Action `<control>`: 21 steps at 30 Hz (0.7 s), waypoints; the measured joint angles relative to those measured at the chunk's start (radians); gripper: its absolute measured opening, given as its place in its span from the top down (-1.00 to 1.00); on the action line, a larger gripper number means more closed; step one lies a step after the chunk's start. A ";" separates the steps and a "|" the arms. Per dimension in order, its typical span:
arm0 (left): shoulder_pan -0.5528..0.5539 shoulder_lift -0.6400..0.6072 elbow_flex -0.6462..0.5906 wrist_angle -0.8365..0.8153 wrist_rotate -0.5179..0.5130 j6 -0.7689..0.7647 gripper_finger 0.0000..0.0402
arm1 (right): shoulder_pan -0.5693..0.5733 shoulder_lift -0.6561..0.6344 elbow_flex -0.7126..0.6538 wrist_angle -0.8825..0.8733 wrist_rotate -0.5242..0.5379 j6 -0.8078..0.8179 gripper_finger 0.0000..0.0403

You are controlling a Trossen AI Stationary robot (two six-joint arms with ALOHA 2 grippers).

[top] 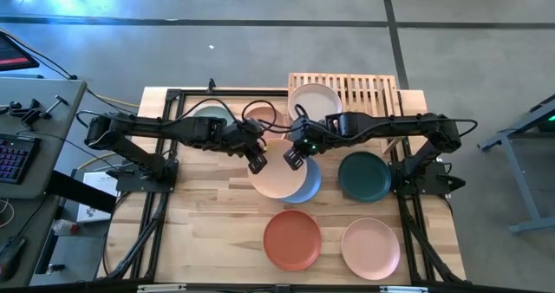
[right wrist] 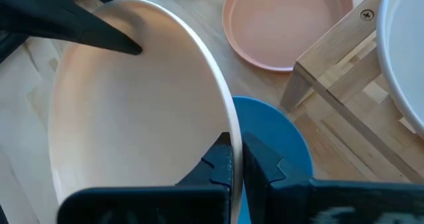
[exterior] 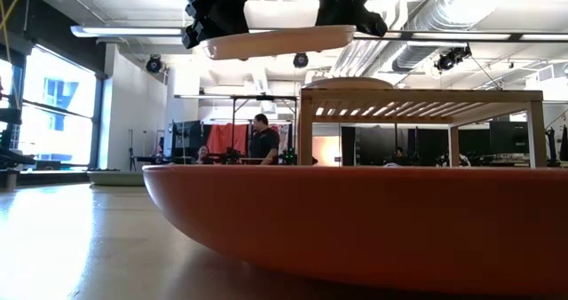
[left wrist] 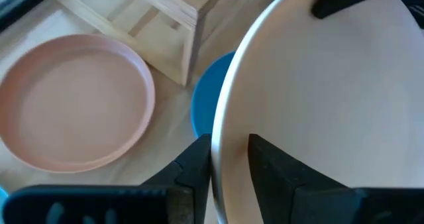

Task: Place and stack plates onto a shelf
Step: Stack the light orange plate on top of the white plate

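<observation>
Cream plate (top: 276, 179): held aloft above the blue plate (top: 309, 185), in front of the shelf (top: 364, 94). Its rim is clamped by the right gripper (right wrist: 236, 159); its opposite rim is straddled by the left gripper (left wrist: 229, 159), fingers parted. 1 pale plate (top: 314, 100) is seated on the shelf.

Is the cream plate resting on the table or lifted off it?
Lifted. In the low view the cream plate hangs level above the shelf, its rim between the fingers of the left gripper and right gripper.
</observation>
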 joint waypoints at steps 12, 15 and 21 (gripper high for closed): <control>0.013 -0.034 -0.001 0.008 0.022 0.007 0.57 | 0.000 -0.001 0.000 -0.016 0.000 0.015 1.00; 0.025 -0.053 -0.001 0.008 0.022 0.008 0.57 | 0.003 -0.001 0.000 -0.025 -0.003 0.025 1.00; 0.048 -0.116 0.000 0.007 0.020 0.042 0.57 | 0.010 -0.001 0.000 -0.056 -0.010 0.042 1.00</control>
